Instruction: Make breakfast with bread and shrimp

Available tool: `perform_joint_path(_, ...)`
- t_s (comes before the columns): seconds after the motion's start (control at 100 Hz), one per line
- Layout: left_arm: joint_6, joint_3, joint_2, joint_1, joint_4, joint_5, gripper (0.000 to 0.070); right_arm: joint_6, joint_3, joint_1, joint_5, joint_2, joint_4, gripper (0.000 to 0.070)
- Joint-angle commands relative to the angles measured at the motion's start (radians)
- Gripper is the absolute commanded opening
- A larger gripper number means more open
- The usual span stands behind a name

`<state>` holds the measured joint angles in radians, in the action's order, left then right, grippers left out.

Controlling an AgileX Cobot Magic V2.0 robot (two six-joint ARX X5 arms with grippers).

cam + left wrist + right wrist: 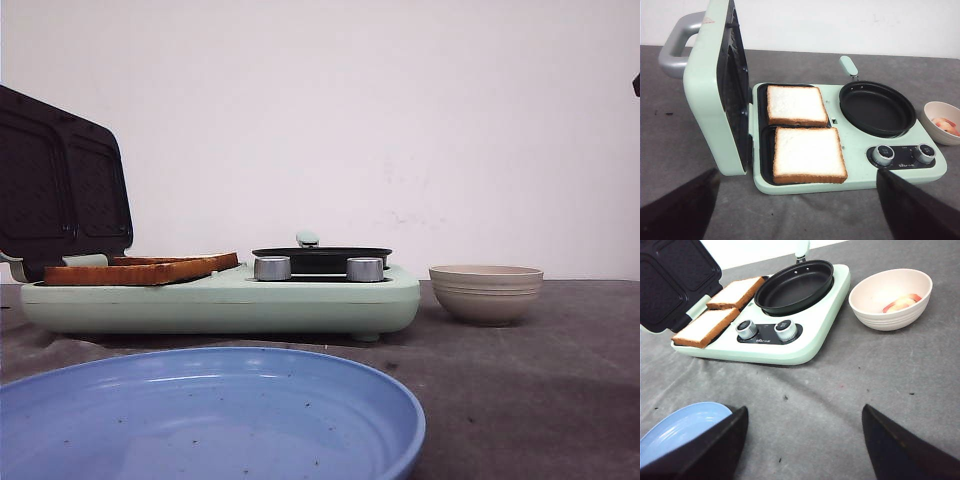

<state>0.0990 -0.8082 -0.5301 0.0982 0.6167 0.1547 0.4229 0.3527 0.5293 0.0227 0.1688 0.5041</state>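
Two bread slices lie side by side on the open sandwich plates of the mint-green breakfast maker: the nearer slice and the farther slice. They also show in the front view and the right wrist view. Its lid stands open. A black frying pan sits empty on the maker's right half. Pink shrimp lie in a beige bowl. My left gripper is open and empty, above the table in front of the maker. My right gripper is open and empty above the grey table.
A blue plate lies at the table's front, left of my right gripper; it also shows in the right wrist view. Two silver knobs sit on the maker's front. The beige bowl stands right of the maker.
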Motion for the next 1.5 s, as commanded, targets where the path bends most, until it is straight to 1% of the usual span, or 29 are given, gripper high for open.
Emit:
perform_joint_path(0.0, 0.03, -0.003, -0.005, -0.001, -0.018, -0.016, 0.0558, -0.011, 0.007, 0.005, -0.004, 0.0, -0.014, 0.044)
perform_joint_path(0.1, 0.07, -0.003, -0.008, -0.001, -0.04, -0.055, 0.0563, -0.011, 0.007, 0.005, -0.004, 0.0, -0.016, 0.044)
perform_joint_path(0.22, 0.117, -0.003, -0.03, -0.013, -0.079, -0.077, 0.0563, -0.011, 0.007, 0.005, -0.003, 0.0, -0.016, 0.044)
perform_joint_path(0.29, 0.14, -0.004, -0.052, -0.034, -0.109, -0.077, 0.0563, -0.011, 0.007, 0.005, -0.003, 0.0, -0.016, 0.044)
perform_joint_path(0.35, 0.183, -0.004, -0.076, -0.058, -0.138, -0.07, 0.0563, -0.011, 0.007, 0.005, 0.002, 0.0, -0.016, 0.044)
perform_joint_path(0.47, 0.267, -0.008, -0.138, -0.129, -0.197, -0.009, 0.0563, -0.011, 0.007, 0.005, 0.003, 0.0, -0.016, 0.044)
perform_joint_path(0.56, 0.329, -0.021, -0.194, -0.203, -0.24, 0.08, 0.0563, -0.01, 0.007, 0.005, 0.004, 0.0, -0.016, 0.044)
perform_joint_path(0.69, 0.445, -0.056, -0.276, -0.332, -0.314, 0.219, 0.0562, -0.009, 0.007, 0.005, 0.004, 0.0, -0.016, 0.044)
perform_joint_path(0.81, 0.546, -0.093, -0.365, -0.436, -0.371, 0.305, 0.0562, -0.01, 0.007, 0.005, 0.004, 0.0, -0.016, 0.044)
perform_joint_path(0.9, 0.601, -0.115, -0.437, -0.483, -0.416, 0.352, 0.0562, -0.01, 0.007, 0.005, 0.005, 0.0, -0.016, 0.044)
perform_joint_path(1.04, 0.661, -0.145, -0.56, -0.51, -0.467, 0.441, 0.0562, -0.011, 0.007, 0.005, 0.006, 0.0, -0.016, 0.044)
perform_joint_path(1.2, 0.772, -0.163, -0.702, -0.512, -0.577, 0.555, 0.0561, -0.011, 0.007, 0.005, 0.006, 0.0, -0.016, 0.044)
perform_joint_path(1.261, 0.802, -0.167, -0.745, -0.512, -0.62, 0.573, 0.0561, -0.011, 0.007, 0.005, 0.006, 0.0, -0.016, 0.044)
perform_joint_path(1.491, 0.935, -0.167, -0.853, -0.512, -0.766, 0.596, 0.0561, -0.011, 0.007, 0.005, 0.005, 0.0, -0.016, 0.044)
